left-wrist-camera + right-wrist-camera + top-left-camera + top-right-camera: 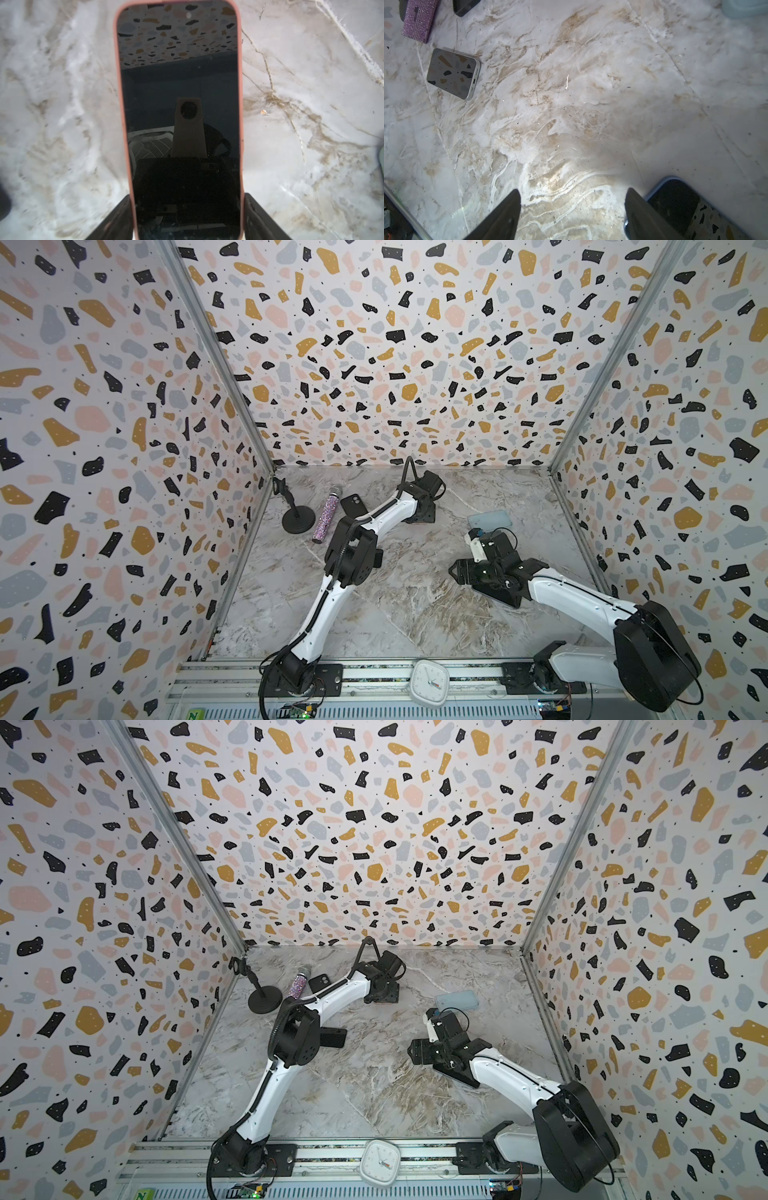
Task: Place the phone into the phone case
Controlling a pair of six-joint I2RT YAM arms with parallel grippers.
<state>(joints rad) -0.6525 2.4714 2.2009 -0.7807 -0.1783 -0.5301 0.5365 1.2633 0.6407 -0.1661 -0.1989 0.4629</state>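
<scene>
A dark-screened phone (178, 93) sits inside a pink phone case (240, 83) whose rim runs round it. My left gripper (187, 195) is shut on its long sides near one end, low over the marble at the back middle (419, 514) (382, 996). From these views I cannot tell whether the phone rests on the table. An empty light-blue case (489, 519) (457, 1000) lies at the back right. My right gripper (573, 189) stands open over bare marble, just in front of that case, with nothing between its fingers.
A bare silver-edged phone (453, 73) (332, 1038) lies beside the left arm's elbow. A black phone (353, 505), a glitter microphone (326, 516) and a black stand (297, 518) are at the back left. A blue-rimmed phone (675, 205) lies by my right finger. A white clock (430, 682) sits on the front rail.
</scene>
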